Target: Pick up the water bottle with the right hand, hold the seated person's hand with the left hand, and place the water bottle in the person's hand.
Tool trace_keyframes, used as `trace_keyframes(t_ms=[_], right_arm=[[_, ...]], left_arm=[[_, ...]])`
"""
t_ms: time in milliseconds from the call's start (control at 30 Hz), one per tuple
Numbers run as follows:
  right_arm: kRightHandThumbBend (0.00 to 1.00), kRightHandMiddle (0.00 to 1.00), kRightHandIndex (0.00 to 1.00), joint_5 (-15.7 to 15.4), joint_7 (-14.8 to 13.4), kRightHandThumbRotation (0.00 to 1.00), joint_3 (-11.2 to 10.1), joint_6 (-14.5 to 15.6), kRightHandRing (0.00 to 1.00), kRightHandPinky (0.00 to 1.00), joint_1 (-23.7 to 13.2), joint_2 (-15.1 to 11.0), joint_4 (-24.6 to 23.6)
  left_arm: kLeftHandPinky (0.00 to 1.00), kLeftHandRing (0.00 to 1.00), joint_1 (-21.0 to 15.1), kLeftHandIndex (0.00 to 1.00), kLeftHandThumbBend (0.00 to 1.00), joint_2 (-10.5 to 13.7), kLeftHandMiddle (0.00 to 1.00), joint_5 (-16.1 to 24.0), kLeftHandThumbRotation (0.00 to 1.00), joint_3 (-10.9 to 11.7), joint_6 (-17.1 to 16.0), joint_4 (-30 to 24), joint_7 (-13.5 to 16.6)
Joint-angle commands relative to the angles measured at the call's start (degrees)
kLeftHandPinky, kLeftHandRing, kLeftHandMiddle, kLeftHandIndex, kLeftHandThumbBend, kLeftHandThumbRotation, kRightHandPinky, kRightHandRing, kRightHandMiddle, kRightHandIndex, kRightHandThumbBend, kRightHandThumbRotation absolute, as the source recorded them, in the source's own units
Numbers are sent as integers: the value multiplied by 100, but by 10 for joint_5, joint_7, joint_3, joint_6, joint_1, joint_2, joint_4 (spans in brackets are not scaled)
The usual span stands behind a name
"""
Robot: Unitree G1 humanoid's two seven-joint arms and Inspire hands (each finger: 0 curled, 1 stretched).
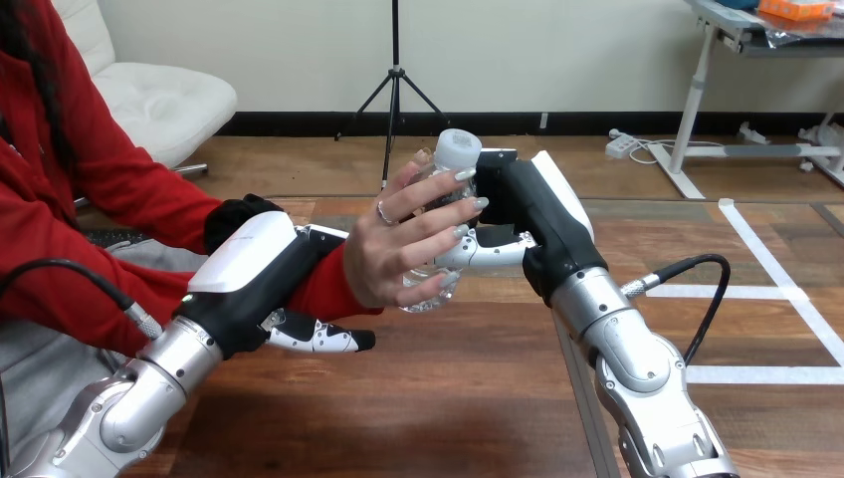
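A clear water bottle with a white cap [458,151] stands upright above the wooden table [448,398], near the middle of the head view. The person's hand [398,244] wraps round it from the left, fingers across its front. My right hand [532,209] grips the same bottle from the right, with its fingers [490,249] curled against the bottle's side. My left hand [254,269] sits on the person's red-sleeved wrist [330,284], fingers over the top and thumb [320,337] underneath. Most of the bottle's body is hidden behind the person's hand.
The person's red-sleeved arm [119,189] comes in from the left side. A dark strip in the tabletop runs under my right forearm, with more table beyond it.
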Motion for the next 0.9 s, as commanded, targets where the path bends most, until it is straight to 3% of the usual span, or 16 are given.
trace_keyframes(t_ms=[0, 400, 867], right_arm=[[84, 41, 41, 8, -2, 0, 6, -15, 32, 27, -49, 19, -32], [84, 42, 42, 5, -3, 0, 7, -15, 34, 28, -51, 18, -29], [88, 50, 48, -6, -8, 0, 12, -14, 44, 36, -52, 15, -28]], left_arm=[[33, 40, -8, 48, 69, -37, 47, 2, 6, -22, -14, -31, -9], [33, 40, -8, 48, 70, -38, 47, 3, 6, -18, -14, -27, -9], [34, 40, -8, 48, 71, -37, 47, 4, 7, -16, -12, -27, -10]])
